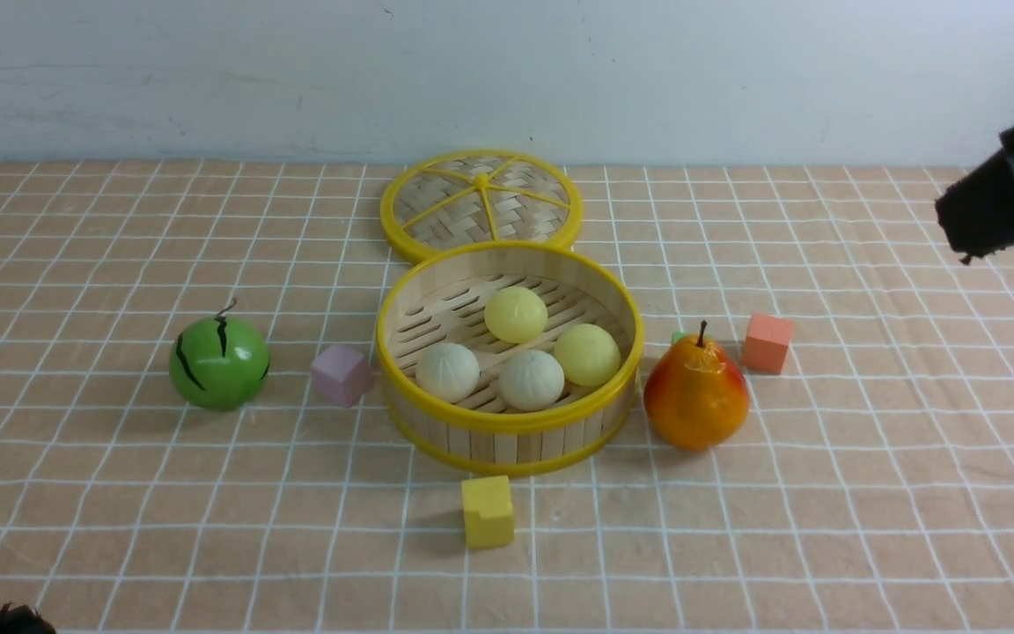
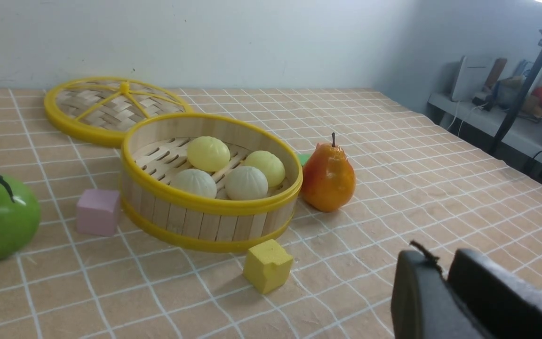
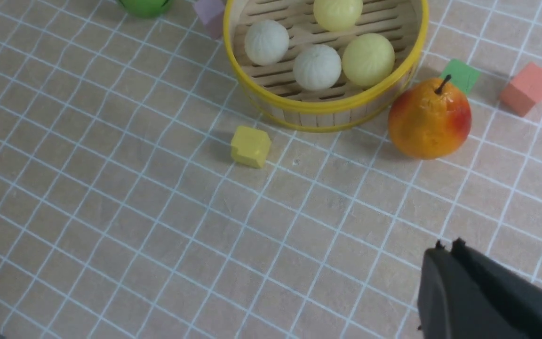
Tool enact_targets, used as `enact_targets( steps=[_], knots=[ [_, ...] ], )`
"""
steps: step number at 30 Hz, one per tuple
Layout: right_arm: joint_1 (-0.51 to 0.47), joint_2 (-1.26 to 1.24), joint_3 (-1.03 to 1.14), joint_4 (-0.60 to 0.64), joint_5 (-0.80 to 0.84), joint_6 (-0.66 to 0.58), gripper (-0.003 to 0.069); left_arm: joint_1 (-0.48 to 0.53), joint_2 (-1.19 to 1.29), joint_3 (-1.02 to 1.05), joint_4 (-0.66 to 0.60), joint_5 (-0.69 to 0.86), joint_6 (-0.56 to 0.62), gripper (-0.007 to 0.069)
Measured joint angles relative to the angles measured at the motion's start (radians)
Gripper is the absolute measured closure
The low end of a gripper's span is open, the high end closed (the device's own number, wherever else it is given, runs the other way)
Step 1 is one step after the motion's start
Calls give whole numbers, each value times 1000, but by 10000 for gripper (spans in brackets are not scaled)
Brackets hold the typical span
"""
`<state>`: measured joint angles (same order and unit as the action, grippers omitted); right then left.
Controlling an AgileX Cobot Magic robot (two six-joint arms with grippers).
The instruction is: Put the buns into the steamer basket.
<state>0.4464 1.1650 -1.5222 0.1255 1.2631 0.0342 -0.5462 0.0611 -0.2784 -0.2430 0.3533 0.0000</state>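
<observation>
Steamer basket (image 1: 509, 423) sits mid-table on the checked cloth (image 1: 868, 493). Contents: all four buns on the slatted floor. Pale yellow bun (image 1: 516, 314) at 12 o'clock inside the basket; second yellow bun (image 1: 587, 354) at about 4 o'clock; off-white bun (image 1: 532, 379) at 6 o'clock, touching that second yellow one; other off-white bun (image 1: 447, 372) at 8 o'clock.

Lid (image 1: 481, 204) lies flat at 12 o'clock of the basket, its rim partly behind the basket wall.

Around the basket: watermelon ball (image 1: 218, 362) well off at 9 o'clock, pink cube (image 1: 341, 374) just beside the wall at 9, yellow cube (image 1: 487, 511) near at 6, pear (image 1: 695, 396) just beside at 3.

Right gripper (image 3: 446, 249): fingers pressed together, holding nothing, raised over bare cloth well away from the basket. Left gripper (image 2: 440, 263): fingers slightly open, empty, apart from everything.
</observation>
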Motion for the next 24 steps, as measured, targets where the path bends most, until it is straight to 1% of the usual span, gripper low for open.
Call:
enact_targets(
  steps=[2, 3, 4, 5, 6, 7, 12, 13, 14, 16, 18, 19, 22, 24],
  knots=[
    [-43, -83, 84, -35, -18, -7, 662, 0, 0, 0, 0, 0, 0, 536],
    [-48, -92, 95, -37, -28, -8, 662, 0, 0, 0, 0, 0, 0, 536],
    [-92, -168, 191, -44, -88, -9, 662, 0, 0, 0, 0, 0, 0, 536],
    [-115, -219, 277, -41, -138, -12, 662, 0, 0, 0, 0, 0, 0, 536],
    [-121, -246, 296, -40, -152, -12, 662, 0, 0, 0, 0, 0, 0, 536],
    [-176, -366, 486, -34, -298, -12, 662, 0, 0, 0, 0, 0, 0, 536],
    [-321, -782, 1023, -18, -723, -12, 662, 0, 0, 0, 0, 0, 0, 536],
    [-349, -870, 1146, -16, -790, -12, 662, 0, 0, 0, 0, 0, 0, 536],
    [-352, -882, 1165, -16, -803, -12, 662, 0, 0, 0, 0, 0, 0, 536],
    [-377, -998, 1346, -22, -906, -12, 662, 0, 0, 0, 0, 0, 0, 536],
    [-383, -1081, 1481, -23, -961, -12, 662, 0, 0, 0, 0, 0, 0, 536],
    [-384, -1109, 1517, -23, -963, -11, 662, 0, 0, 0, 0, 0, 0, 536],
    [-386, -1164, 1546, -37, -902, 0, 661, 0, 0, 0, 0, 0, 0, 536],
    [-386, -1171, 1544, -48, -890, 2, 661, 0, 0, 0, 0, 1, 0, 536]
  ],
)
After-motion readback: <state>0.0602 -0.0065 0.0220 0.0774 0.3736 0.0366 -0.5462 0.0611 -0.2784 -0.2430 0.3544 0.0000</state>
